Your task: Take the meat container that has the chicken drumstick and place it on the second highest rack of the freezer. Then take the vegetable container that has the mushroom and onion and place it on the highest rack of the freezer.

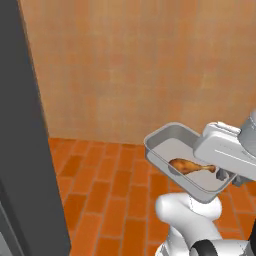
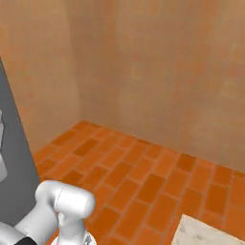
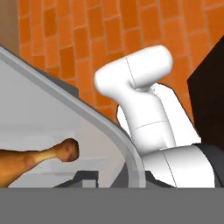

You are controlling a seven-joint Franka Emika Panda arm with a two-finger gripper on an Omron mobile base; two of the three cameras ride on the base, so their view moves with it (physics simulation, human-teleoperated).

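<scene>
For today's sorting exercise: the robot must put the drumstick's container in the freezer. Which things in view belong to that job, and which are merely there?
Belongs to the job:
- meat container, held aloft
- chicken drumstick inside it
- gripper, clamped on the container's rim

Merely there:
- brick floor
- tan wall
- pale slab at the floor's corner

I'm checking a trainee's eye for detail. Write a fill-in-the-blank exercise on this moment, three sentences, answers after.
1. The meat container is held up in the air above the ____ floor.
2. The only food lying in the container is one chicken ____.
3. The claw grips the container by its ____.

Missing words: brick; drumstick; rim
</scene>
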